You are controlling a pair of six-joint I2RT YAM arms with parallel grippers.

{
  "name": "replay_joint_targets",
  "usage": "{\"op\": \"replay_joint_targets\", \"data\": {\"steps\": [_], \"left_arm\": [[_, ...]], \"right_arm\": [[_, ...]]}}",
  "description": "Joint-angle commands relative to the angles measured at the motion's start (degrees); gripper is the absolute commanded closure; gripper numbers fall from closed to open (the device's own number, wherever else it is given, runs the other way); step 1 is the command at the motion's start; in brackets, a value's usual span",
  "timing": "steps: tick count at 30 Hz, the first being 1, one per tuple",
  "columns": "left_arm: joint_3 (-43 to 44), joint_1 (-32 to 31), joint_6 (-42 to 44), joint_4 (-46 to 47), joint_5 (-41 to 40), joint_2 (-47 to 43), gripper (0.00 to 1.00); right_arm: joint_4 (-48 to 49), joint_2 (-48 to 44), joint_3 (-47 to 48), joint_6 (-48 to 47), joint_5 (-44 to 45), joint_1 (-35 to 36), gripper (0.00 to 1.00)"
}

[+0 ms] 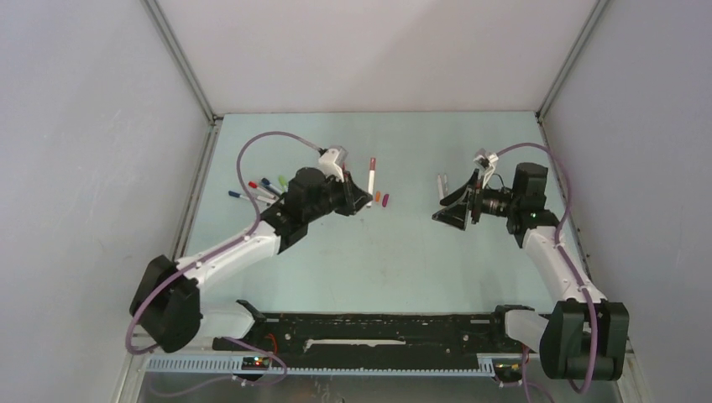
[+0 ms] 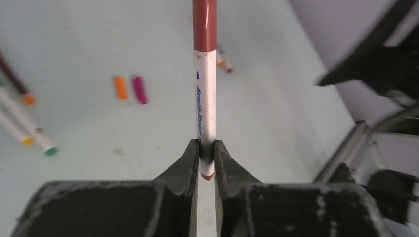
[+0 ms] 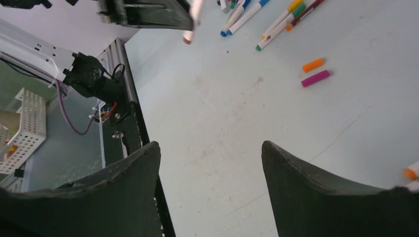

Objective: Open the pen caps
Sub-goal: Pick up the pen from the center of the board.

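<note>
**Red cap next in line**

My left end effector (image 2: 206,148) is clamped on the tail of a white pen (image 2: 205,108). The pen is held off the desk (image 1: 378,260) and, in the top view, points toward 12 o'clock. Its red cap (image 2: 204,24) sits on the far tip. My right end effector (image 3: 210,148) stands with fingers apart and empty, facing in from 3 o'clock. An orange cap (image 1: 378,197) and a magenta cap (image 1: 385,200) lie loose on the desk between the two. Capped pens (image 1: 256,191) fan out at 9 o'clock.

The step in hand looks like presenting the pen. Next, my right side must line up on the red cap, close and pull straight along the barrel. Two pale barrels (image 1: 441,185) beside it are too small to judge.
</note>
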Motion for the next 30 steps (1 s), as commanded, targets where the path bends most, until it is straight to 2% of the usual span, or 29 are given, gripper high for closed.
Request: {"op": "replay_joint_targets", "data": {"steps": [1, 4, 7, 12, 21, 26, 30], "left_arm": [[-5.0, -4.8, -4.3, 16.6, -0.2, -6.4, 1.00], [-6.5, -8.1, -6.2, 21.5, -2.3, -6.9, 1.00], [-5.8, -10.9, -7.0, 23.2, -4.2, -5.2, 1.00], [-2.8, -14.4, -7.3, 24.2, -5.7, -1.5, 1.00], [2.1, -19.2, -7.4, 24.8, -7.6, 4.0, 1.00], [2.9, -20.1, -7.5, 24.9, -8.5, 4.9, 1.00], [3.5, -20.5, -7.7, 25.2, -8.6, 5.7, 1.00]], "right_arm": [[35.0, -2.5, -7.7, 28.7, -1.3, 0.9, 0.19], [39.1, -2.2, -8.2, 38.5, 4.6, 1.7, 0.16], [43.1, -1.8, -8.5, 43.6, 3.8, 3.8, 0.13], [49.6, -1.8, -9.8, 46.7, 3.1, 6.6, 0.10], [49.5, -0.8, -10.2, 48.4, 6.9, 9.4, 0.12], [49.4, -0.8, -10.2, 49.4, 7.3, 9.9, 0.23], [50.0, -0.5, -10.2, 49.1, 6.4, 10.7, 0.43]]}}
